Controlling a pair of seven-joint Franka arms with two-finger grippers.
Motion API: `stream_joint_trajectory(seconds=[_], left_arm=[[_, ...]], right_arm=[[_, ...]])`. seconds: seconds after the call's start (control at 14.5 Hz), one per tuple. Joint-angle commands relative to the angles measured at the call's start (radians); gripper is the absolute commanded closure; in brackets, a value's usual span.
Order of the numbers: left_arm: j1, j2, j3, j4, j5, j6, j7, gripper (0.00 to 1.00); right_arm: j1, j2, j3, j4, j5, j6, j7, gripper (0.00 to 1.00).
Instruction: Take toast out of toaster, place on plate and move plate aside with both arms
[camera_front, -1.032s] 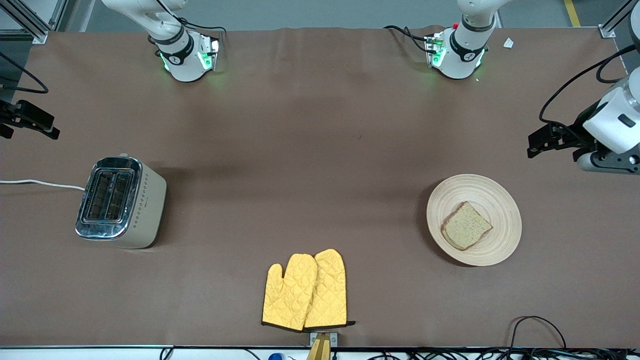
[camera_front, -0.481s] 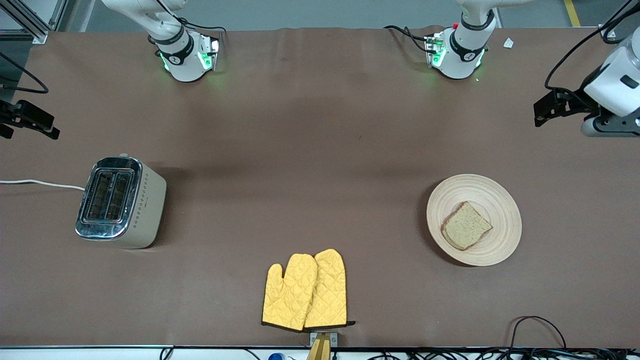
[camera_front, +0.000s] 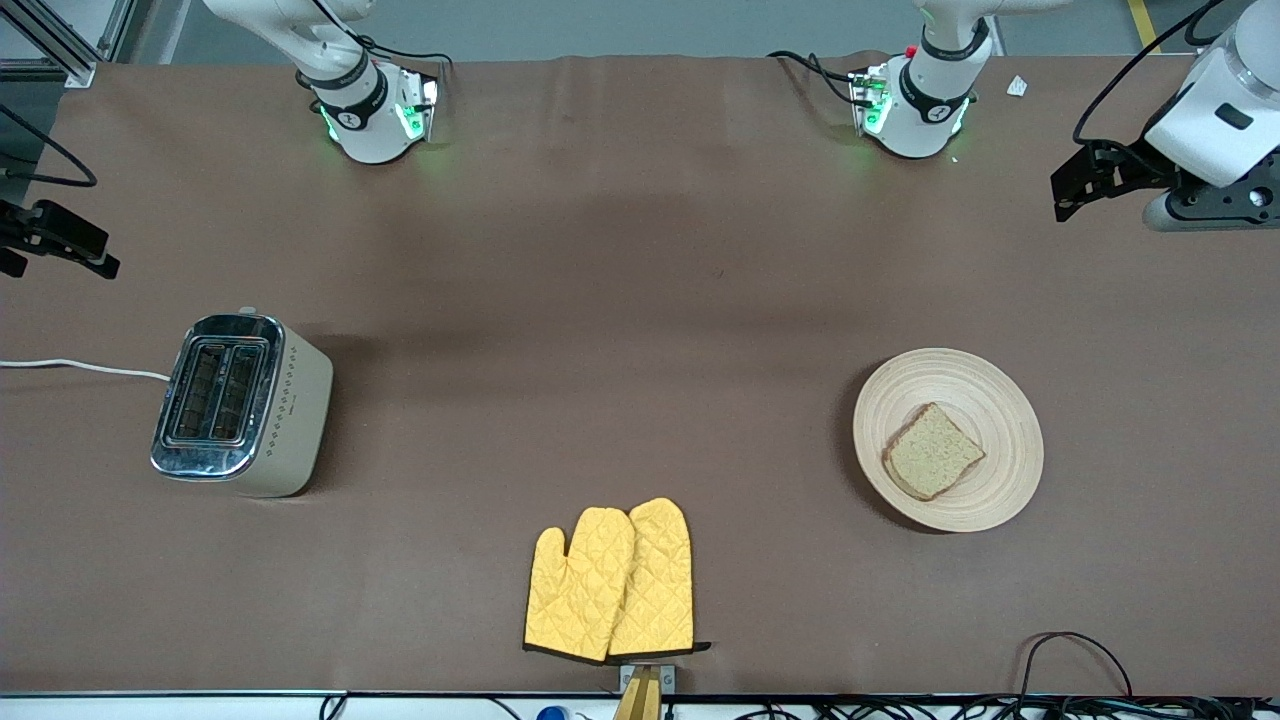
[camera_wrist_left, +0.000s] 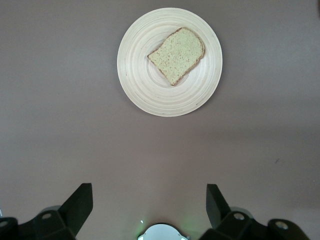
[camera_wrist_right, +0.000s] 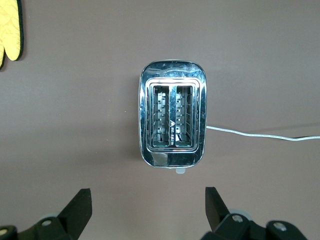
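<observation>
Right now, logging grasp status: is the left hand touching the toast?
Apart. Left wrist view shows the open left hand well clear of the toast.

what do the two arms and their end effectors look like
Both are white jointed arms with dark grey bands and trailing black cables, rising from white green-lit bases. The left end effector and the right end effector are black, with angular fingers.

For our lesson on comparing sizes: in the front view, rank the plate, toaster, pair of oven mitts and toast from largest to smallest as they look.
1. plate and toaster: they look about alike, too close to rank.
2. pair of oven mitts: only slightly smaller, and nearest the camera, so unsure.
3. toast: clearly smallest, lying on the plate.
</observation>
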Motion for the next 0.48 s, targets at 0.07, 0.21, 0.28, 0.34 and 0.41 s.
stream_joint_trajectory(seconds=[0.07,0.21,0.28,0.34,0.41], left_arm=[[0.001,-0.013,0.009,-0.01,-0.032,-0.001,0.013,0.0],[0.002,-0.012,0.009,-0.008,-0.041,-0.001,0.015,0.0],[0.005,-0.009,0.011,-0.002,-0.053,-0.001,0.015,0.0],[0.008,-0.001,0.011,0.007,-0.055,-0.001,0.015,0.0],[0.008,0.005,0.009,0.021,-0.055,-0.001,0.015,0.0]], right_arm=[[0.009,-0.021,-0.004,-0.017,-0.011,-0.003,0.018,0.0],[0.009,-0.021,-0.004,-0.017,-0.011,-0.003,0.018,0.0],[0.009,-0.021,-0.004,-0.017,-0.011,-0.003,0.018,0.0],[0.009,-0.021,-0.004,-0.017,-0.011,-0.003,0.018,0.0],[0.009,-0.021,-0.004,-0.017,-0.011,-0.003,0.018,0.0]])
